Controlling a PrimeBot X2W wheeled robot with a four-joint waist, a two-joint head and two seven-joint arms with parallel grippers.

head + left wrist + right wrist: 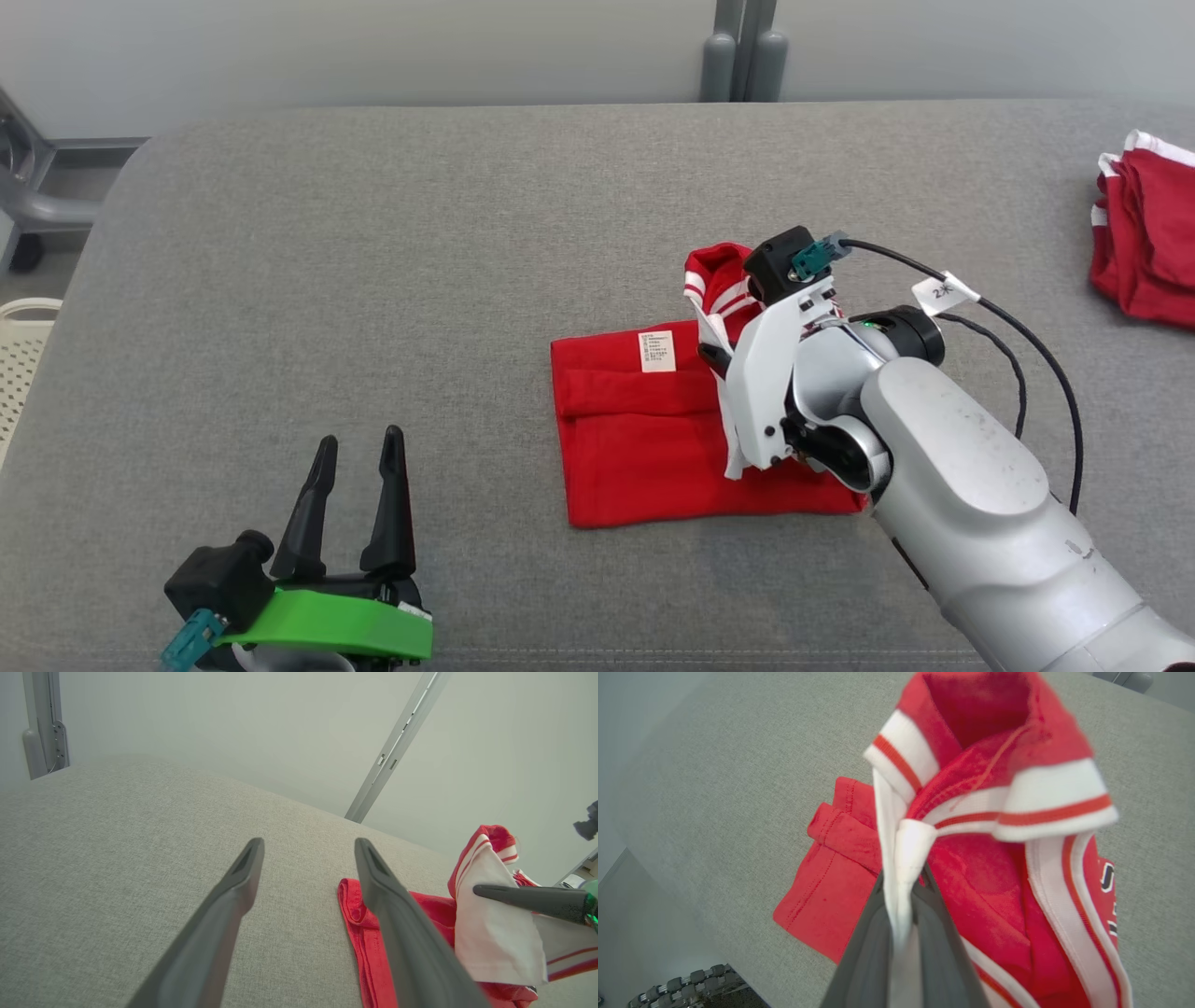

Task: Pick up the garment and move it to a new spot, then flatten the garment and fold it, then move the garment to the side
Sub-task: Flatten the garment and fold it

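— Grey padded surface [373, 280], pale wall behind: what lies on it?
— We see the garment [644, 439], red with white trim, right of the surface's centre and nearer the front edge. Its left part lies flat as a folded rectangle. Its right part is raised off the surface.
— What raises it?
— The right gripper [903, 884], fingers pinched narrowly on a strip of the white trim, with the striped collar just beyond them. The left gripper [360, 437] sits near the front edge, well apart from the garment, fingers spread wide and holding nothing.
— Which step do we judge this to be?
— The fold. We take the garment as laid out and partly folded, with the raised part ready to go over the flat part. The next move calls for carrying the trim low across the rectangle, then letting go so that the edges meet. The move to the side is not yet done.
— Is any writing legible?
— A white label [657, 351] sits at the rectangle's back edge, but its print is too small to read. The tag [945, 292] on the right arm's cable begins with "2", and we cannot tell the second mark. In the right wrist view, lettering [1107, 882] on the garment shows partly, perhaps an "S". A second red pile [1148, 233] lies at the right edge.
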